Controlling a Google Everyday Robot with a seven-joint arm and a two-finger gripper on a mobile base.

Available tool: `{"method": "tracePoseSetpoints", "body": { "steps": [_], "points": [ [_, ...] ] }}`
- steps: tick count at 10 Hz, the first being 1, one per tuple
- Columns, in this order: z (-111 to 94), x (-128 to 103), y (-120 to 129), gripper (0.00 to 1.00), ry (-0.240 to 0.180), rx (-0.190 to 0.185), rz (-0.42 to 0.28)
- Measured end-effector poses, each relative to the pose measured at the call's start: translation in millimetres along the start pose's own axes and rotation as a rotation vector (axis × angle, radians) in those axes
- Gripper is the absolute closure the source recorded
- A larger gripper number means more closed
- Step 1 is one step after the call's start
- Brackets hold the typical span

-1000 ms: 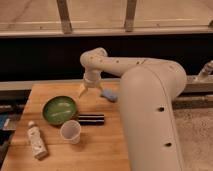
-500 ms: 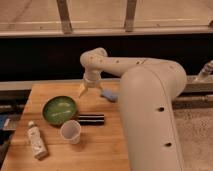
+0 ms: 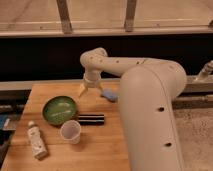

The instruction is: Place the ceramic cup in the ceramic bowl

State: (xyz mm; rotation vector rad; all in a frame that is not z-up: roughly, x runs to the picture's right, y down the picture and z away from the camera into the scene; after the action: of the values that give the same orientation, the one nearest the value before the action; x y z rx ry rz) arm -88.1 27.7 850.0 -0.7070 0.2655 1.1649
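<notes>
My two-finger gripper [image 3: 88, 92] hangs over the far part of the light wooden table [image 3: 102, 147], pointing down, with its pale fingers [image 3: 81, 91] spread apart and nothing between them. The small whitish-pink tapered ceramic cup [image 3: 70, 132] stands upright on the table, well nearer than my gripper and a little to its left. Its mouth faces up, its rim is wider than its base, it has no handle, and its inside looks plain and pale. Just beyond the cup and slightly left sits the shallow round glossy green ceramic bowl [image 3: 59, 109], with a darker rim and a lighter sheen across its inside. It is clearly broader than the cup. The cup's rim comes right up beside the bowl's near edge, and I cannot tell whether the two touch. A long black bar-shaped object [image 3: 91, 119] lies flat just right of the bowl and just beyond the cup. A white bottle with green marks [image 3: 36, 141] lies on its side to the left of the cup, near the table's left edge. A small blue object [image 3: 108, 95] rests just to the right of my gripper, close to my large white arm [image 3: 150, 115].
</notes>
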Motion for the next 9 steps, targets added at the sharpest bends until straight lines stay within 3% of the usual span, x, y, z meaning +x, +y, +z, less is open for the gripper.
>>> {"method": "tracePoseSetpoints", "body": {
  "steps": [9],
  "points": [
    [0.2,2.3,0.7,0.2,0.006,0.008,-0.006]
  ]
}}
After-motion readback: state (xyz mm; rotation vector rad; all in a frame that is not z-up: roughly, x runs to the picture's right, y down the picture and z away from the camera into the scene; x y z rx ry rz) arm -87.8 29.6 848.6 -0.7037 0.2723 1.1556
